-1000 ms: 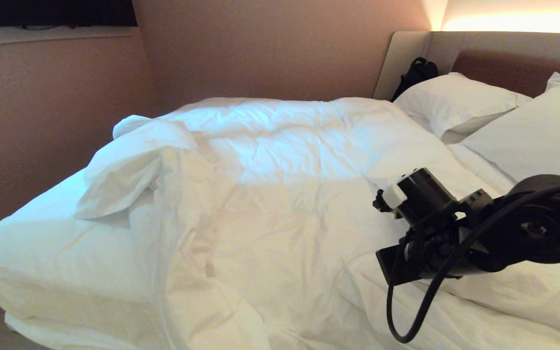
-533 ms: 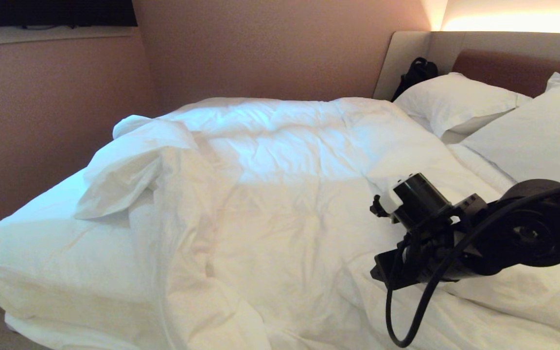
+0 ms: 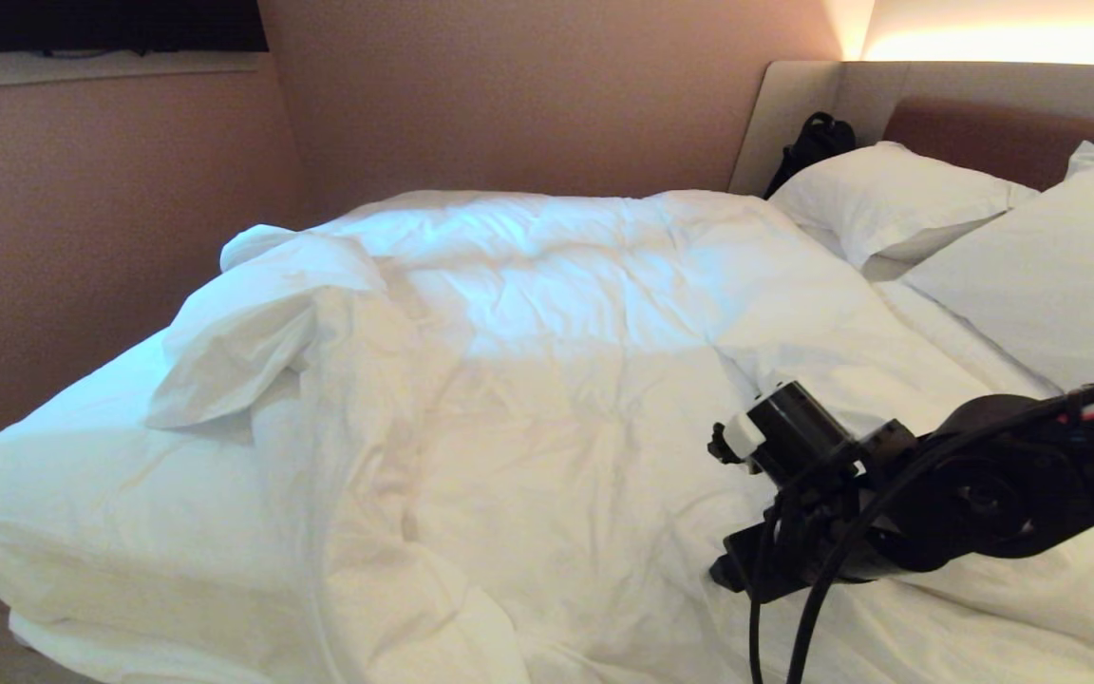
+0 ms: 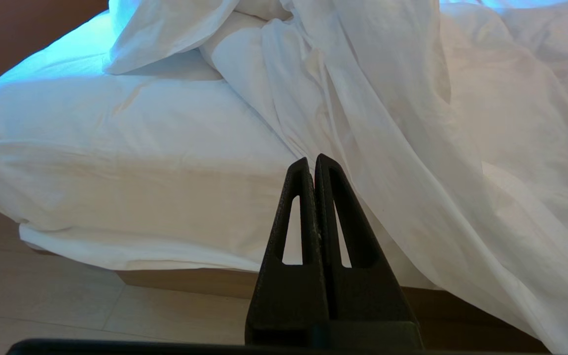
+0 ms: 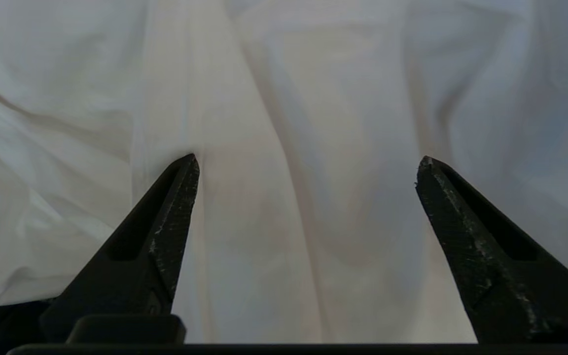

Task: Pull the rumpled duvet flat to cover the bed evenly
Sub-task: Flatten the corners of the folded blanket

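Observation:
The white duvet (image 3: 556, 380) lies rumpled across the bed (image 3: 53, 456), with its corner (image 3: 253, 313) folded back at the foot end so the sheeted mattress shows there. My right arm (image 3: 889, 484) reaches in low over the duvet's near right part. In the right wrist view my right gripper (image 5: 308, 162) is open wide just above the duvet cloth (image 5: 284, 98), and one fingertip (image 5: 185, 187) sits against a fold. My left gripper (image 4: 313, 160) is shut and empty, parked off the bed's near corner where the duvet's edge (image 4: 412, 148) hangs down.
Two white pillows (image 3: 889, 195) (image 3: 1050, 266) lean at the padded headboard (image 3: 1012, 133). A black bag (image 3: 813, 142) sits in the far corner. Pink walls close the bed's far and foot sides. The wooden base (image 4: 190, 278) and pale floor (image 4: 67, 305) lie below the left gripper.
My right arm has sunk lower toward the duvet and shifted slightly toward the foot end. The duvet and pillows lie as before.

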